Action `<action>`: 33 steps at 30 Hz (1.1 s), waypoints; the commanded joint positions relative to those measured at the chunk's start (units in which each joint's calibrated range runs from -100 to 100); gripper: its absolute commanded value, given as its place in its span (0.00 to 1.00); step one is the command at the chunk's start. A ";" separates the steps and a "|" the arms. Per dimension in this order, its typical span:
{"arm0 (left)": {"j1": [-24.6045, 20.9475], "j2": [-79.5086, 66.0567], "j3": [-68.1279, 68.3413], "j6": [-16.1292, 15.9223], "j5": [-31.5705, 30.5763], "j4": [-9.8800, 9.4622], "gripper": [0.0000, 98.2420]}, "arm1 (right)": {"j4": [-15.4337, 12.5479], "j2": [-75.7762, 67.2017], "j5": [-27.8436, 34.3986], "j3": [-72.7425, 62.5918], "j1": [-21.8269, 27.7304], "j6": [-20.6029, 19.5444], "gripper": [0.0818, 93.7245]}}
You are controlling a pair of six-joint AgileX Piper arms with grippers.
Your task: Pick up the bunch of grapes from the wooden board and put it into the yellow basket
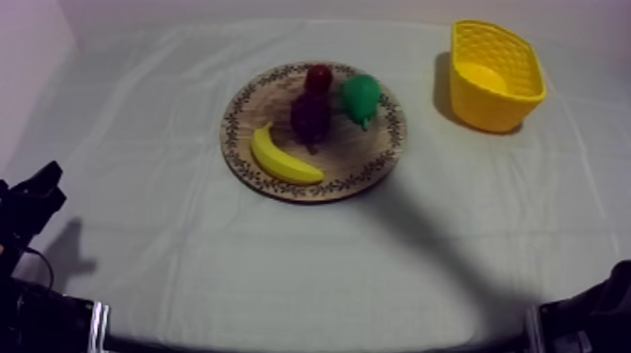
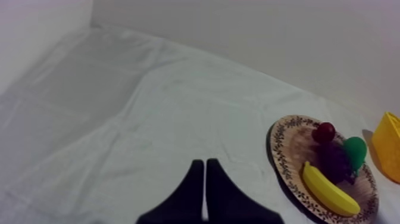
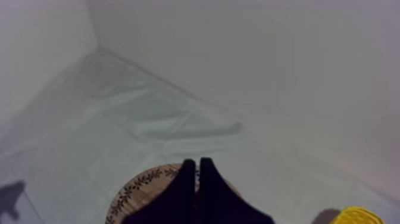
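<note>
One round wooden board (image 1: 368, 158) counted, one yellow basket (image 1: 488, 101) counted, one banana (image 1: 282, 158) recorded, one pear (image 1: 361, 96) recorded, one bunch of grapes (image 1: 310, 117) recorded, one small red fruit (image 1: 319, 77) recorded.

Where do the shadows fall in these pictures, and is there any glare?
Top view: the yellow basket throws a dark shadow leftward onto the cloth, and a broad soft one stretches from the wooden board toward the lower right. Left wrist view: even light, no glare.
</note>
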 commanded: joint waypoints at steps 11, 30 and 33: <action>0.01 0.00 0.02 -0.01 0.00 0.01 0.00 | 2.42 3.79 4.40 -3.11 -1.17 -3.90 0.01; 0.01 0.00 0.02 -0.01 0.00 0.01 0.00 | 6.97 10.10 31.03 -8.00 -4.30 -15.46 0.01; 0.01 0.00 0.02 -0.01 0.00 0.01 0.00 | 6.95 10.53 32.88 -8.36 -4.86 -16.32 0.01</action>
